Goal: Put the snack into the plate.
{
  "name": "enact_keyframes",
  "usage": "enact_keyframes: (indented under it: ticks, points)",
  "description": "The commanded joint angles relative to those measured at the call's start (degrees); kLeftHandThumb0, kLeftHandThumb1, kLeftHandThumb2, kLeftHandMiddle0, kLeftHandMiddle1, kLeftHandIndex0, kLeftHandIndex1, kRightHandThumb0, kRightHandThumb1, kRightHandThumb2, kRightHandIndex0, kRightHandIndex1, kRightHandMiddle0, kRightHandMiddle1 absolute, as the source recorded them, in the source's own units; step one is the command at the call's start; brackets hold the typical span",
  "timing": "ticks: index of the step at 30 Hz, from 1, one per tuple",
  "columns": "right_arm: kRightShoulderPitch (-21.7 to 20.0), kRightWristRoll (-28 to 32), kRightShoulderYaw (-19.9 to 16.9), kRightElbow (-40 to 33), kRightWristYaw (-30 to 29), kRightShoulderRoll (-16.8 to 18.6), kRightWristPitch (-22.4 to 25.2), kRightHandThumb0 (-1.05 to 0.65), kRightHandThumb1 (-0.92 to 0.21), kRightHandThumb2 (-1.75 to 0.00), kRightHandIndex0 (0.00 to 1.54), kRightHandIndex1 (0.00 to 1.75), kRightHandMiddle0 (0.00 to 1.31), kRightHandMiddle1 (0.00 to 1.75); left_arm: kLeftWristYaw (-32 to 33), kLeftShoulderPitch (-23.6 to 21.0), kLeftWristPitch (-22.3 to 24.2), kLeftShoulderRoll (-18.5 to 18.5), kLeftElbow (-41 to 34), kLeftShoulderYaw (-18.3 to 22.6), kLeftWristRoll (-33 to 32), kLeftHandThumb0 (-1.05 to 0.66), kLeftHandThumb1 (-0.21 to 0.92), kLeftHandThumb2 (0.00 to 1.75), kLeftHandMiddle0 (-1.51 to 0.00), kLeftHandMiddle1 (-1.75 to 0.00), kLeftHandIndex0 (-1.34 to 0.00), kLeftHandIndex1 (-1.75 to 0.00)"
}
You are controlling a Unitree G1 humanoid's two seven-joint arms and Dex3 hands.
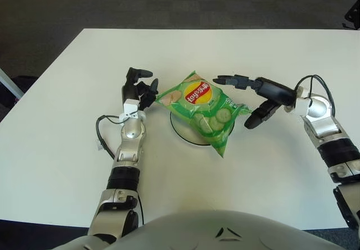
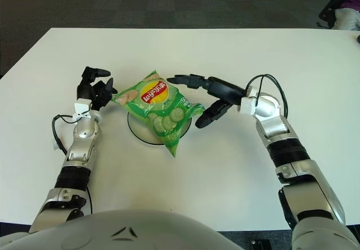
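The snack is a green Lay's chip bag (image 1: 201, 108) lying across a round white plate (image 1: 183, 135) in the middle of the table; its lower corner hangs over the plate's near rim. My left hand (image 1: 145, 88) is just left of the bag, fingers closed, close to the bag's left corner and holding nothing. My right hand (image 1: 247, 99) is at the bag's right side, open, with the fingers (image 1: 232, 81) reaching over the bag's upper right edge and the thumb lower, beside its right corner. Neither hand grips the bag.
The white table (image 1: 67, 149) reaches to a far edge with dark floor beyond it. A loose cable (image 1: 102, 131) loops off my left forearm. Another cable (image 1: 315, 82) arches over my right wrist.
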Motion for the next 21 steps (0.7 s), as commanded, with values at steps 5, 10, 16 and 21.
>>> enact_keyframes:
  ticks: [5, 10, 16, 21]
  points:
    - [-0.65, 2.97, -3.89, 0.47, 5.23, -0.04, 1.1, -0.77, -0.92, -0.13, 0.02, 0.0, 0.11, 0.0, 0.29, -0.82, -0.48, 0.65, 0.53, 0.12, 0.33, -0.36, 0.92, 0.33, -0.93, -1.42, -0.41, -1.54]
    - [-1.97, 8.82, -7.24, 2.45, 10.19, 0.58, 2.92, -0.78, -0.92, -0.13, 0.02, 0.0, 0.1, 0.0, 0.26, -0.99, -0.58, 0.66, 0.91, 0.08, 0.26, -0.36, 0.92, 0.33, -0.93, -1.42, -0.41, -1.54]
    - [-2.55, 11.99, -11.35, 2.31, 11.93, 0.64, 9.13, -0.79, -0.92, -0.12, 0.08, 0.02, 0.12, 0.01, 0.2, -1.06, -0.83, 0.65, 1.31, 0.07, 0.11, -0.36, 0.92, 0.33, -0.93, -1.43, -0.41, -1.53]
    - [-2.27, 11.27, -13.81, 1.01, 9.33, 0.79, 16.71, -0.8, -0.92, -0.08, 0.13, 0.02, 0.2, 0.04, 0.21, -1.22, -0.92, 0.62, 1.56, 0.11, -0.01, -0.36, 0.92, 0.32, -0.93, -1.44, -0.41, -1.53]
